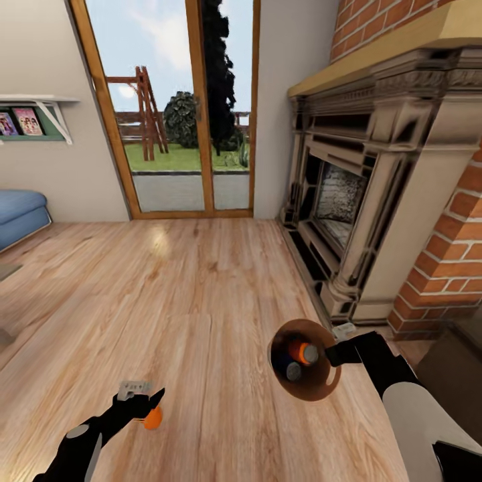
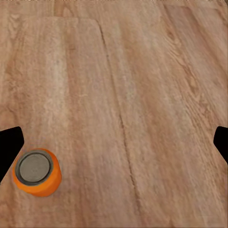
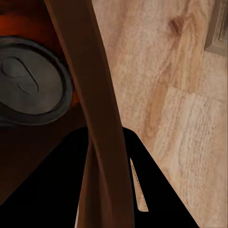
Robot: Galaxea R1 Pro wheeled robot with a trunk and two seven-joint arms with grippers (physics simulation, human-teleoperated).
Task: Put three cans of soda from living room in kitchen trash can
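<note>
No brand, label or legible writing appears on any can or on the bin.

Surface and room: light wood plank floor (image 1: 201, 301) throughout. A red brick fireplace (image 1: 375, 201) with an ornate pale surround stands at the right. Wood-framed glass doors (image 1: 181, 114) at the far wall show grass, a wooden frame and trees outside. The corner of a blue sofa (image 1: 20, 214) sits at the left edge, below a white wall shelf (image 1: 40, 110) with framed pictures.

Right tool (image 1: 338, 351): closed on the rim of the trash can (image 1: 321, 385), which is held above the floor near the fireplace base. Inside the tan-brown bin lie one orange can (image 1: 302, 351) and the dark blue can (image 1: 289, 370), side by side, touching or nearly so.

Left tool (image 1: 148, 407): open and empty; the second orange can (image 1: 153, 418) stands on the floor by it, well apart from the bin.

View differences:
- Left wrist view: the second orange can (image 2: 36, 172) shows its grey metal top, standing on the floor near one dark finger (image 2: 7, 152); the other finger sits at the opposite edge, so the jaws stand wider than the can and hold nothing.
- Right wrist view: the bin wall (image 3: 95, 118) runs between the black fingers (image 3: 52, 190); a grey can top (image 3: 28, 85) with its pull tab lies inside, against a dark orange interior
</note>
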